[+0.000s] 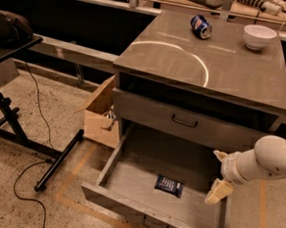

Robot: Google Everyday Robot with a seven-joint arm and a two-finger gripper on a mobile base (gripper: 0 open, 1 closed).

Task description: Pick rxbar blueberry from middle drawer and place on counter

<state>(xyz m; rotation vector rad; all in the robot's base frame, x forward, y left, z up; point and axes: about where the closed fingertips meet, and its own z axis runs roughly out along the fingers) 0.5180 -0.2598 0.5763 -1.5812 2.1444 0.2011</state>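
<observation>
Camera view: the end effector (214,176) hovers over the right side of the pulled-out middle drawer (146,212), its fingers spread apart and holding nothing. The rxbar blueberry (169,185) lies flat on the drawer floor, to its left and apart from it. Above, the worktop (210,66) carries a soda can (201,27) and a white bowl (259,37).

**Blue bar lies flat in the open drawer**

The rxbar blueberry (169,185), dark blue with pale print, lies flat on the floor of the pulled-out middle drawer (111,159), low centre of the frame. The glossy counter (234,68) lies above. The gripper (218,174) hangs at the drawer's right side with its fingers spread, apart from the bar.
</observation>
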